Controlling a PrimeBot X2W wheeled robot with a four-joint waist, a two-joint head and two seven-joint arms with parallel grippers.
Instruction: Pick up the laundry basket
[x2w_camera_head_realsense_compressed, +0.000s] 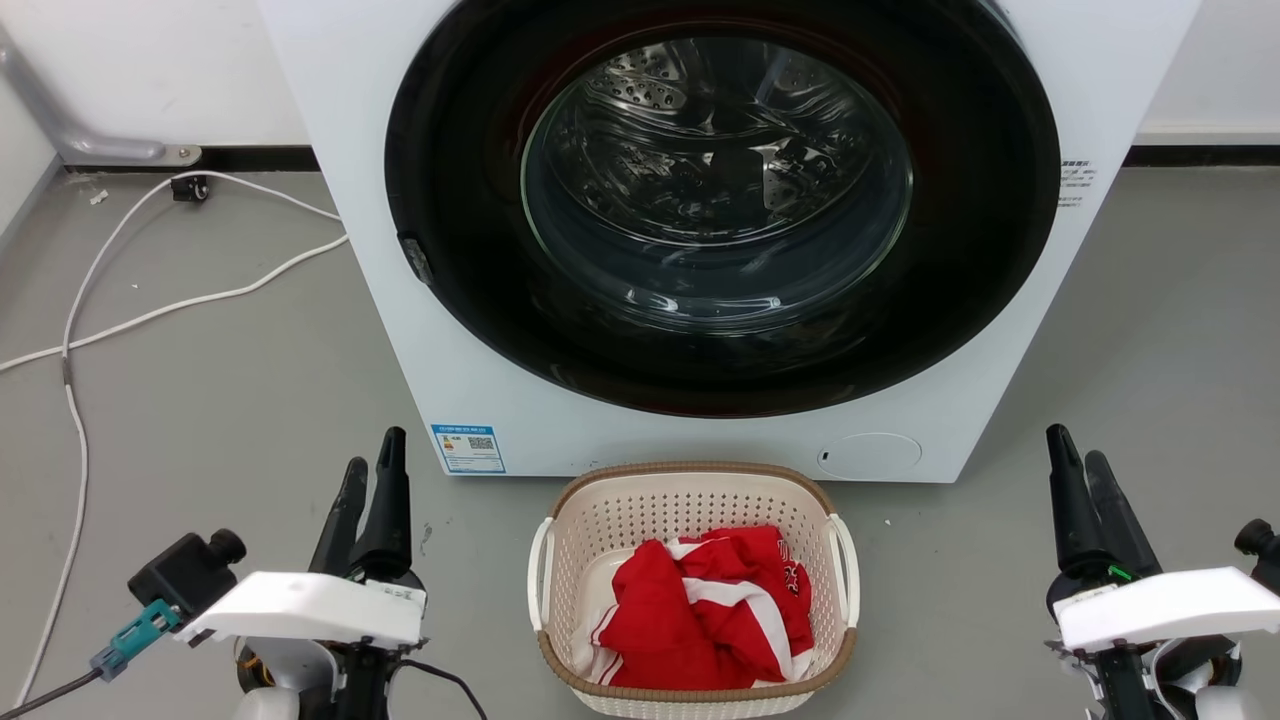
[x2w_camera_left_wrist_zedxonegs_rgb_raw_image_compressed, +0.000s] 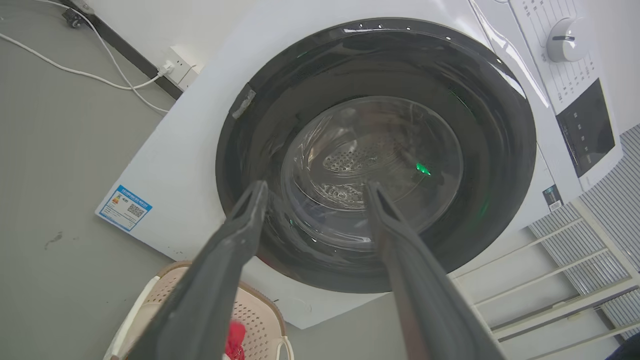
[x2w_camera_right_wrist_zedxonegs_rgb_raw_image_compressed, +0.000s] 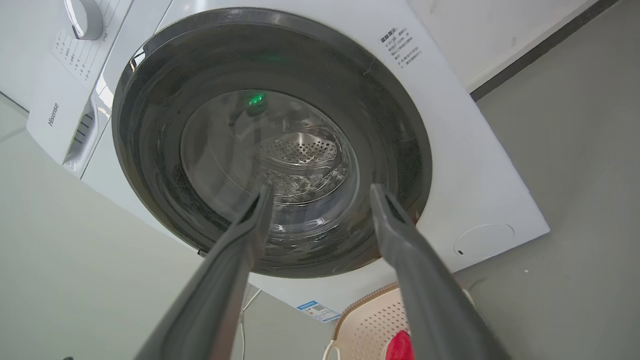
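Observation:
The laundry basket (x2w_camera_head_realsense_compressed: 640, 510) is a cream oval with perforated walls, a brown rim and white side handles. It rests on the grey floor right before the washing machine and holds a red and white garment (x2w_camera_head_realsense_compressed: 705, 610). Its edge also shows in the left wrist view (x2w_camera_left_wrist_zedxonegs_rgb_raw_image_compressed: 260, 315) and the right wrist view (x2w_camera_right_wrist_zedxonegs_rgb_raw_image_compressed: 372, 325). My left gripper (x2w_camera_head_realsense_compressed: 375, 465) hovers to the basket's left, fingers apart in its wrist view (x2w_camera_left_wrist_zedxonegs_rgb_raw_image_compressed: 315, 192), nothing between them. My right gripper (x2w_camera_head_realsense_compressed: 1075, 455) hovers to the basket's right, open and empty too (x2w_camera_right_wrist_zedxonegs_rgb_raw_image_compressed: 320, 192).
A white front-loading washing machine (x2w_camera_head_realsense_compressed: 400, 300) with a closed dark round door (x2w_camera_head_realsense_compressed: 720, 200) stands just behind the basket. White cables (x2w_camera_head_realsense_compressed: 150, 310) trail over the floor at the left. A white rack (x2w_camera_left_wrist_zedxonegs_rgb_raw_image_compressed: 560, 270) stands beside the machine.

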